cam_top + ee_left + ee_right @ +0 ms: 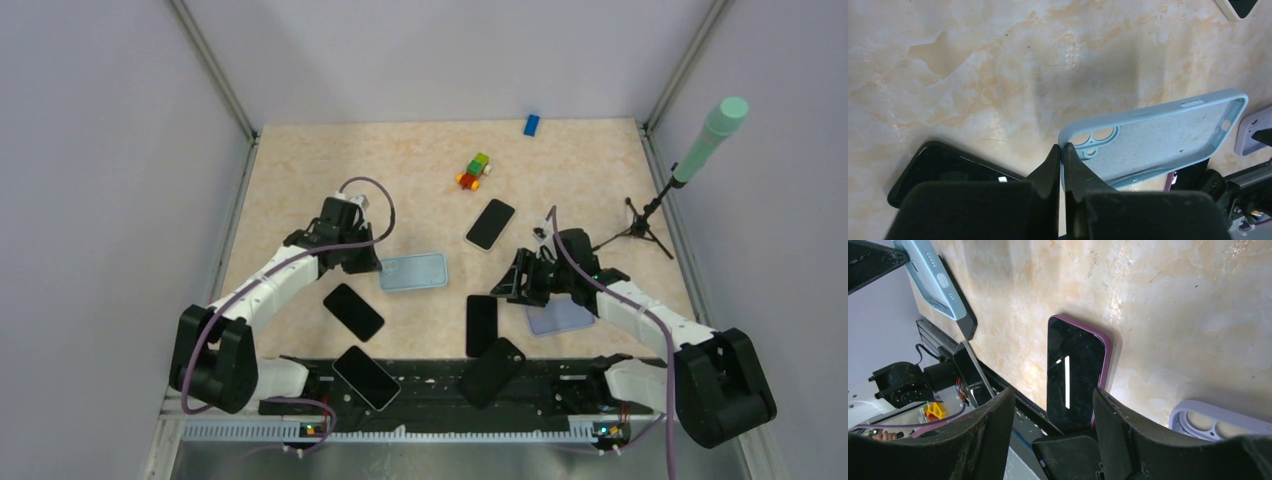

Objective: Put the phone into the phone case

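Observation:
A light blue phone case [415, 270] [1168, 130] lies inside-up left of the table's middle, its camera-hole end held up. My left gripper [368, 262] [1062, 146] is shut on the case's rim at the camera-hole corner. A bare black phone [353, 311] [943, 165] lies just in front of it. My right gripper [503, 288] [1053, 400] stands open above a black phone in a purple rim [481, 325] [1075, 370], holding nothing. An empty lavender case [560, 318] [1218, 420] lies under the right arm.
A white-rimmed phone [490, 224] lies further back. Another phone [366, 377] and a black case [493, 372] rest on the front rail [560, 385]. Toy blocks [474, 172], a blue block [532, 124] and a tripod [640, 225] stand behind. Walls enclose the table.

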Controlling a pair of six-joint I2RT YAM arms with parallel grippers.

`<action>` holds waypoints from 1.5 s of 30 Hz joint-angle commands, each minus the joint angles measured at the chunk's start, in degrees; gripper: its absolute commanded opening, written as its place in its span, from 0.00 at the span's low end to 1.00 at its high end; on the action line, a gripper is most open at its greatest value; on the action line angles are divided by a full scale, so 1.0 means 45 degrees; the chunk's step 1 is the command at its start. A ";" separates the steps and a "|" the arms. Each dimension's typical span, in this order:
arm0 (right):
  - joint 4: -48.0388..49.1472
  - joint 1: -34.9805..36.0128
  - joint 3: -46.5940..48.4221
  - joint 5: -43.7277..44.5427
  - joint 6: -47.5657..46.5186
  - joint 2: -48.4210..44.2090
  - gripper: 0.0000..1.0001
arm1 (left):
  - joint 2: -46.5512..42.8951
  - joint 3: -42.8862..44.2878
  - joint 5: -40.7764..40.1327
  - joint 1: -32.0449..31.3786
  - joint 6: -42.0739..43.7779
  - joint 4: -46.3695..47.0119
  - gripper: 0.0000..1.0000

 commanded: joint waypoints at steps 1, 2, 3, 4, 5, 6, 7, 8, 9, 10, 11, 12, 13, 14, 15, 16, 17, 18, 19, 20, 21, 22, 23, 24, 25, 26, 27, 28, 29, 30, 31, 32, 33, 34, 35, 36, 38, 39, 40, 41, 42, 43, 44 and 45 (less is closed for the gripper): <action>0.0788 -0.0154 0.0576 -0.0323 -0.0202 0.0325 0.58 | 0.0017 -0.0156 0.1087 0.0111 -0.0534 0.0640 0.00; 0.0834 -0.0154 0.0578 -0.0354 -0.0210 0.0346 0.58 | 0.0152 -0.0093 0.1173 0.0123 -0.0589 0.0667 0.00; 0.0837 -0.0164 0.0565 -0.0350 -0.0228 0.0351 0.58 | 0.0291 -0.0044 0.1252 0.0130 -0.0635 0.0692 0.00; 0.0818 -0.0182 0.0542 -0.0318 -0.0247 0.0349 0.58 | 0.0476 0.0073 0.1343 0.0126 -0.0680 0.0692 0.00; 0.0791 -0.0187 0.0515 -0.0286 -0.0286 0.0337 0.58 | 0.0639 0.0175 0.1437 0.0125 -0.0735 0.0715 0.00; 0.0758 -0.0192 0.0487 -0.0283 -0.0311 0.0316 0.58 | 0.0806 0.0283 0.1537 0.0127 -0.0763 0.0761 0.00; 0.0739 -0.0207 0.0464 -0.0283 -0.0353 0.0286 0.58 | 0.0995 0.0352 0.1654 0.0130 -0.0811 0.0840 0.00; 0.0701 -0.0224 0.0405 -0.0258 -0.0390 0.0270 0.58 | 0.1204 0.0471 0.1745 0.0126 -0.0858 0.0875 0.00; 0.0715 -0.0246 0.0327 -0.0245 -0.0402 0.0239 0.58 | 0.1435 0.0578 0.1894 0.0137 -0.0884 0.0950 0.00; 0.0710 -0.0275 0.0278 -0.0244 -0.0401 0.0240 0.58 | 0.1677 0.0714 0.1994 0.0131 -0.0914 0.1030 0.00; 0.0709 -0.0286 0.0208 -0.0270 -0.0420 0.0235 0.58 | 0.1929 0.0872 0.2095 0.0131 -0.0984 0.1077 0.00; 0.0741 -0.0285 0.0148 -0.0296 -0.0415 0.0251 0.58 | 0.2190 0.1053 0.2215 0.0109 -0.1034 0.1134 0.00; 0.0759 -0.0305 0.0077 -0.0328 -0.0425 0.0236 0.58 | 0.2442 0.1247 0.2279 0.0096 -0.1052 0.1224 0.00; 0.0727 -0.0309 0.0049 -0.0339 -0.0462 0.0259 0.58 | 0.2706 0.1469 0.2233 0.0046 -0.1091 0.1240 0.00; 0.0692 -0.0325 0.0023 -0.0326 -0.0501 0.0254 0.58 | 0.2934 0.1721 0.2203 0.0005 -0.1101 0.1225 0.00; 0.0675 -0.0324 -0.0004 -0.0339 -0.0518 0.0259 0.58 | 0.3165 0.1958 0.2104 -0.0092 -0.1085 0.1240 0.00; 0.0663 -0.0327 -0.0022 -0.0358 -0.0538 0.0272 0.58 | 0.3414 0.2232 0.1977 -0.0166 -0.1083 0.1198 0.00; 0.0645 -0.0332 -0.0039 -0.0360 -0.0562 0.0285 0.58 | 0.3670 0.2486 0.1917 -0.0226 -0.1041 0.1181 0.00; 0.0630 -0.0332 -0.0032 -0.0361 -0.0575 0.0307 0.58 | 0.3943 0.2737 0.1802 -0.0300 -0.0985 0.1110 0.00; 0.0619 -0.0330 -0.0050 -0.0361 -0.0593 0.0297 0.58 | 0.4195 0.3035 0.1643 -0.0368 -0.0929 0.0999 0.00; 0.0605 -0.0344 -0.0049 -0.0351 -0.0606 0.0310 0.58 | 0.4541 0.3262 0.1480 -0.0444 -0.0851 0.0904 0.00; 0.0618 -0.0356 -0.0079 -0.0342 -0.0617 0.0305 0.58 | 0.4785 0.3491 0.1293 -0.0517 -0.0817 0.0829 0.00; 0.0615 -0.0367 -0.0100 -0.0324 -0.0621 0.0321 0.58 | 0.5005 0.3715 0.1106 -0.0563 -0.0810 0.0766 0.00; 0.0602 -0.0356 -0.0105 -0.0290 -0.0631 0.0314 0.58 | 0.5209 0.3884 0.1022 -0.0576 -0.0809 0.0738 0.00; 0.0608 -0.0367 -0.0120 -0.0283 -0.0632 0.0313 0.58 | 0.5398 0.4057 0.0896 -0.0595 -0.0809 0.0703 0.00; 0.0601 -0.0376 -0.0110 -0.0283 -0.0613 0.0334 0.58 | 0.5558 0.4174 0.0688 -0.0595 -0.0809 0.0630 0.00; 0.0610 -0.0387 -0.0106 -0.0283 -0.0625 0.0337 0.58 | 0.5698 0.4310 0.0452 -0.0597 -0.0809 0.0538 0.00; 0.0583 -0.0393 -0.0096 -0.0283 -0.0634 0.0314 0.58 | 0.5818 0.4490 0.0225 -0.0588 -0.0800 0.0446 0.00; 0.0561 -0.0401 -0.0085 -0.0265 -0.0635 0.0317 0.58 | 0.5877 0.4577 0.0025 -0.0579 -0.0776 0.0391 0.00; 0.0520 -0.0404 -0.0067 -0.0246 -0.0633 0.0301 0.58 | 0.5918 0.4624 -0.0170 -0.0595 -0.0734 0.0362 0.00; 0.0502 -0.0422 -0.0067 -0.0217 -0.0647 0.0301 0.58 | 0.5916 0.4694 -0.0290 -0.0583 -0.0673 0.0314 0.03; 0.0451 -0.0428 -0.0035 -0.0162 -0.0675 0.0284 0.58 | 0.5874 0.4715 -0.0378 -0.0581 -0.0599 0.0289 0.09; 0.0406 -0.0442 -0.0031 -0.0123 -0.0704 0.0275 0.58 | 0.5818 0.4715 -0.0455 -0.0593 -0.0537 0.0286 0.19; 0.0368 -0.0434 -0.0011 -0.0082 -0.0732 0.0278 0.58 | 0.5735 0.4705 -0.0550 -0.0588 -0.0460 0.0261 0.29; 0.0315 -0.0438 0.0006 -0.0043 -0.0767 0.0286 0.58 | 0.5639 0.4645 -0.0616 -0.0596 -0.0417 0.0247 0.36; 0.0303 -0.0431 0.0011 -0.0030 -0.0776 0.0277 0.58 | 0.5525 0.4587 -0.0675 -0.0580 -0.0360 0.0241 0.43; 0.0265 -0.0436 0.0014 0.0008 -0.0788 0.0310 0.58 | 0.5273 0.4457 -0.0735 -0.0594 -0.0277 0.0248 0.51; 0.0231 -0.0431 0.0036 0.0010 -0.0781 0.0297 0.58 | 0.5120 0.4351 -0.0680 -0.0587 -0.0223 0.0278 0.53; 0.0173 -0.0437 0.0056 0.0025 -0.0810 0.0323 0.58 | 0.4950 0.4205 -0.0561 -0.0596 -0.0148 0.0326 0.54; 0.0107 -0.0436 0.0073 0.0029 -0.0823 0.0309 0.58 | 0.4743 0.4026 -0.0429 -0.0597 -0.0070 0.0398 0.55; 0.0040 -0.0428 0.0099 0.0047 -0.0820 0.0312 0.58 | 0.4450 0.3838 -0.0279 -0.0607 -0.0024 0.0480 0.56; -0.0029 -0.0435 0.0115 0.0049 -0.0817 0.0334 0.58 | 0.4212 0.3585 -0.0074 -0.0626 0.0007 0.0578 0.57; -0.0179 -0.0440 0.0154 0.0076 -0.0848 0.0356 0.58 | 0.3977 0.3350 0.0093 -0.0667 0.0013 0.0671 0.58; -0.0308 -0.0446 0.0180 0.0119 -0.0879 0.0369 0.58 | 0.3728 0.2959 0.0362 -0.0716 -0.0049 0.0805 0.59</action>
